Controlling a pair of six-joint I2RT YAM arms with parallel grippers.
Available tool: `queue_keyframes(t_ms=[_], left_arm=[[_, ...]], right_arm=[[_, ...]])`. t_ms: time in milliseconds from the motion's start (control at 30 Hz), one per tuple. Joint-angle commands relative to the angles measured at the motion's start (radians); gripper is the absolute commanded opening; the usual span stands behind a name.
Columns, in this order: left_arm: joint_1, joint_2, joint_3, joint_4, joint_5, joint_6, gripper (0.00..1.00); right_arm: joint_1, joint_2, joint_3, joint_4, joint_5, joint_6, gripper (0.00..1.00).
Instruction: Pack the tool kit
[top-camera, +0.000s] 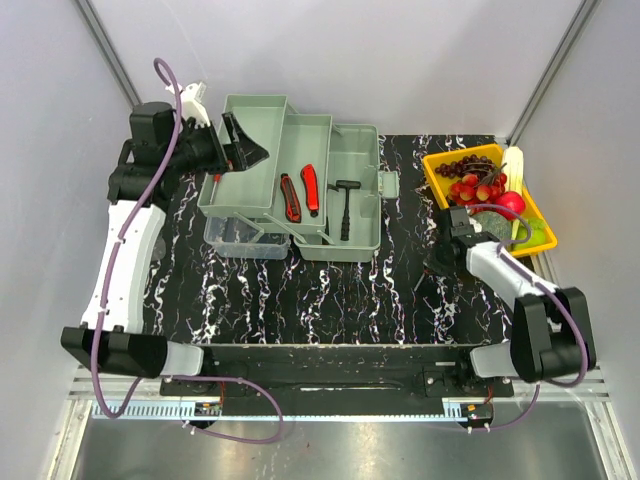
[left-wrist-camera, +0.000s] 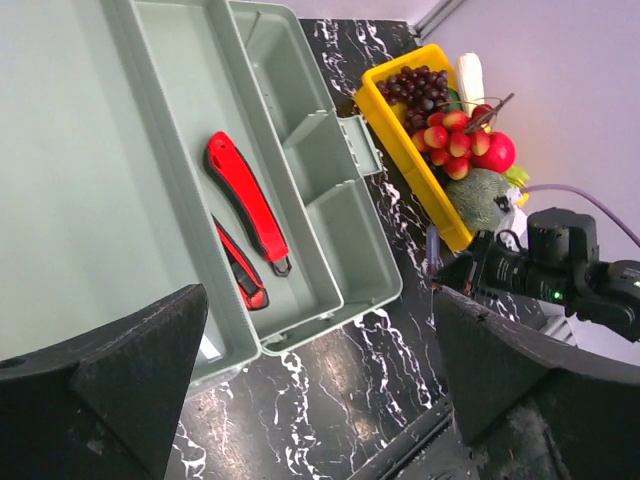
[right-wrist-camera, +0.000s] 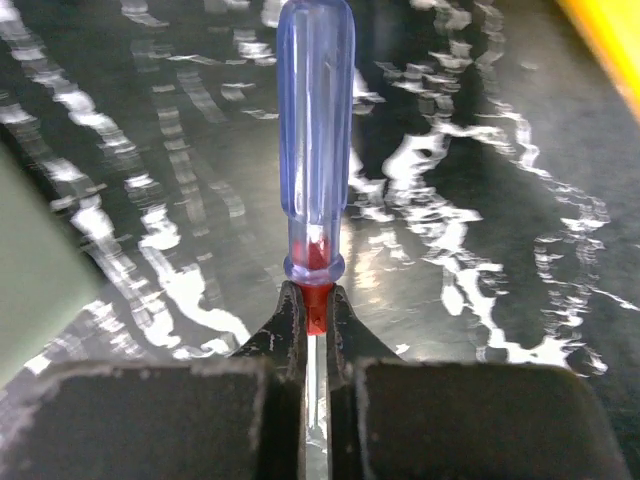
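On the black, white-veined table (top-camera: 330, 300) the pale grey-green toolbox (top-camera: 365, 225) stood open left of centre, its trays fanned out in steps above a clear lower bin (top-camera: 235, 238). Two red-handled knives (top-camera: 310, 188) lay side by side in the middle tray, roughly parallel, and a black T-shaped tool (top-camera: 346, 205) lay in the tray to their right. Over the upper left tray hung the left gripper (top-camera: 248, 140), its claw spread wide with nothing between the fingers; from its wrist view the two dark fingers (left-wrist-camera: 130, 400) framed the knives and the divided tray beyond them. Well apart from the box, on the right side of the table, the right gripper (top-camera: 452, 235) sat just beside the yellow tray (top-camera: 436, 182) of grapes and other fruit. Its claw was pressed together on a screwdriver (right-wrist-camera: 315, 130), pinching the metal shaft and the red collar right below the translucent blue handle, which pointed straight away from the fingertips over the marbled surface. Whether the handle touched the table could not be told. The left wrist view showed the same gripper low beside the yellow tray with the screwdriver at its tip, outside the toolbox.
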Motion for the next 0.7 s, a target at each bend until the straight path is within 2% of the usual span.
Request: queue_keyframes(t_ms=[0,300,433,500,667], left_arm=[[0.002,-0.092,-0.054,0.107,0.073,-0.052,0.99],[-0.011,-0.133,-0.14,0.127,0.145,-0.076,0.99],[-0.077,-0.141,-0.178,0.157,0.154,-0.101,0.99],[-0.132,-0.141,-0.213,0.229,0.177,-0.156,0.99],[-0.28,-0.133,-0.337,0.556,0.235,-0.351,0.99]], right_arm=[[-0.004,-0.121,0.075,0.117,-0.221,-0.057,0.0],[-0.004,-0.31,0.182,0.201,-0.469,-0.088,0.0],[-0.004,-0.368,0.242,0.255,-0.56,-0.046,0.0],[-0.002,-0.377,0.267,0.315,-0.608,-0.004,0.0],[0.028,-0.387,0.285,0.505,-0.692,0.144,0.0]])
